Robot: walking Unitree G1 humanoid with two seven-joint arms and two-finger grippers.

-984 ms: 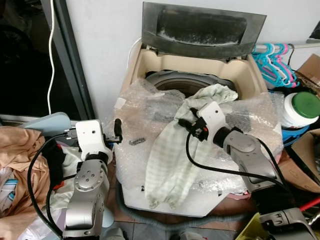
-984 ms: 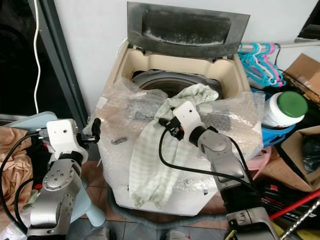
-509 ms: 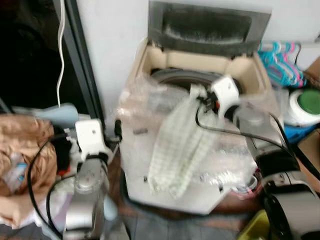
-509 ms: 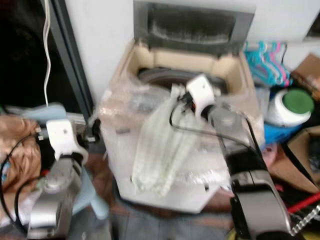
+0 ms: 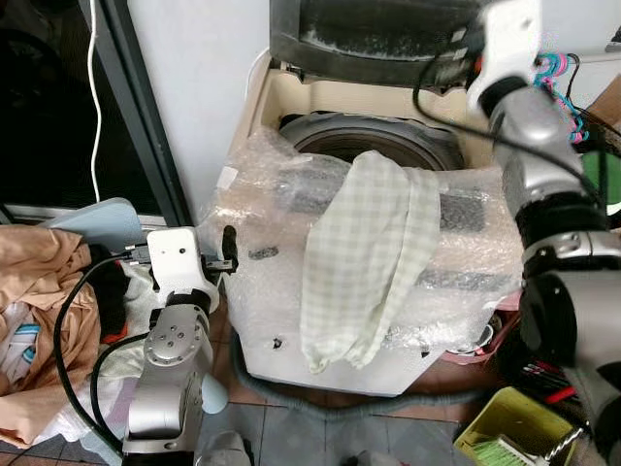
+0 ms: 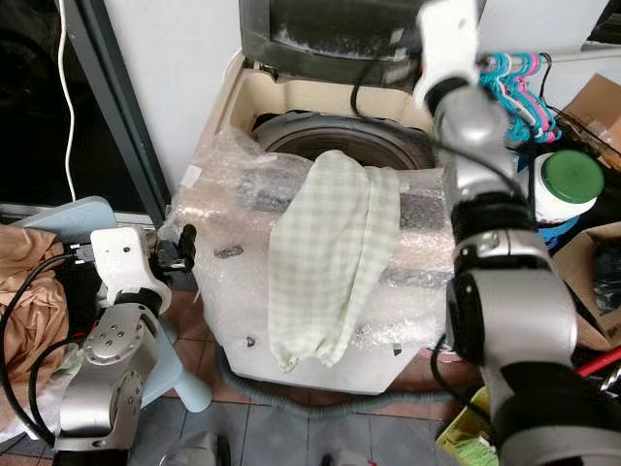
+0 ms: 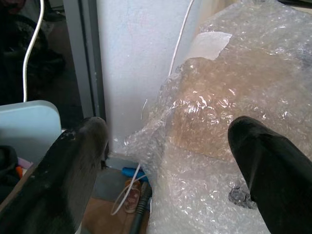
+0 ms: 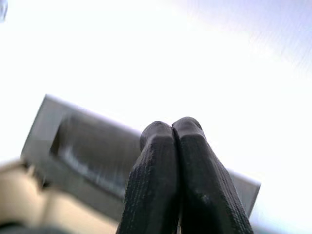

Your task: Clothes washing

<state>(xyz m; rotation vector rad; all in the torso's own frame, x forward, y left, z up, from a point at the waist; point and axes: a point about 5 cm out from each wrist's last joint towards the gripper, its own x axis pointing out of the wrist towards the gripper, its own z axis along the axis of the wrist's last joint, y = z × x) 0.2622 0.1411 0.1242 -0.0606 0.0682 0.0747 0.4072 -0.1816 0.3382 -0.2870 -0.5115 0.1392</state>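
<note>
A pale green checked cloth (image 5: 364,248) hangs over the bubble-wrapped front rim of the top-loading washing machine (image 5: 291,107), its end dangling down the front panel. The drum (image 5: 374,144) looks dark and the lid (image 5: 364,39) stands upright at the back. My right arm (image 5: 524,107) is raised high beside the lid. Its gripper (image 8: 171,127) is shut with nothing between the fingers, well above the cloth. My left gripper (image 7: 165,161) is open, held low by the machine's left front corner, facing the bubble wrap (image 7: 234,97).
A heap of orange fabric (image 5: 39,282) and a light blue stool (image 5: 97,218) lie at the left by a dark doorway. On the right stand a white jar with a green lid (image 6: 568,184), plastic hangers (image 6: 514,83), a cardboard box (image 6: 592,107) and a yellow-green bin (image 5: 505,437).
My right gripper has let go of the checked cloth and risen from the machine's front up to the lid. The cloth now hangs free over the rim. The camera shifted a little.
</note>
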